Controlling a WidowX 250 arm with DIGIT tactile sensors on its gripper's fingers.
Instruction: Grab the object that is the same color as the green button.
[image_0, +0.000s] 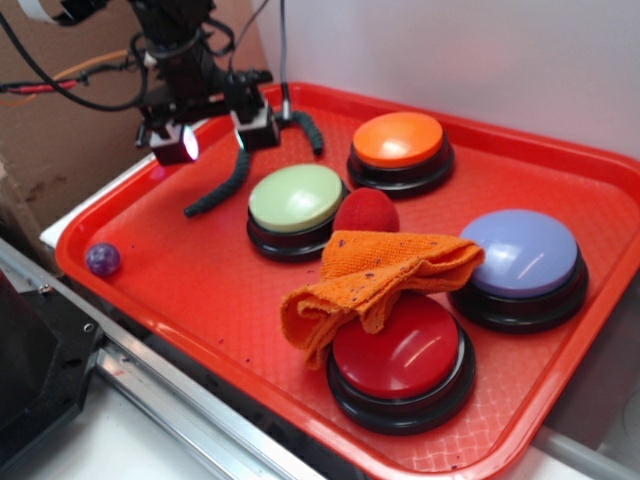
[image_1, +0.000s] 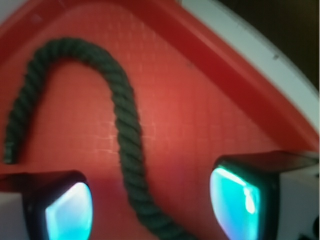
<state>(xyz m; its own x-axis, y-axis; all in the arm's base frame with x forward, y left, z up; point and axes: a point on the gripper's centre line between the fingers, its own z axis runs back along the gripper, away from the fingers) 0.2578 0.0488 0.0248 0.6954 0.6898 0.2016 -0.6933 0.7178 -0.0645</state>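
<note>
Directly below the gripper (image_0: 216, 137) the rope (image_0: 232, 178) is being seen, lying on the red tray (image_0: 190, 285) near its far left corner, just beside the green button (image_0: 296, 198) and matching it loosely in hue, though far darker; the purple ball (image_0: 103, 259) is being left well apart at the tray's near left edge. In the wrist view the gripper (image_1: 150, 210) is being held open, the two glowing fingers (image_1: 67, 212) spread wide with the rope between them and nothing being gripped. The rope (image_1: 122, 115) is being shown as an arch; one leg is running down between the fingers, about midway between them, its long axis there lying roughly across the line that joins the fingertips, tilted a little; the other leg is ending off to the far left, outside the left finger. The crown of the arch is lying ahead of the claw, toward the tray rim. Height above the tray cannot be judged with confidence, though the exterior view suggests the fingers are hanging just over the rope rather than touching it. A straight descent is being judged sufficient, since the nearer leg is already being straddled. Risk is being noted that the thin rope may roll or slip flat under one finger as the jaws are brought together.
</note>
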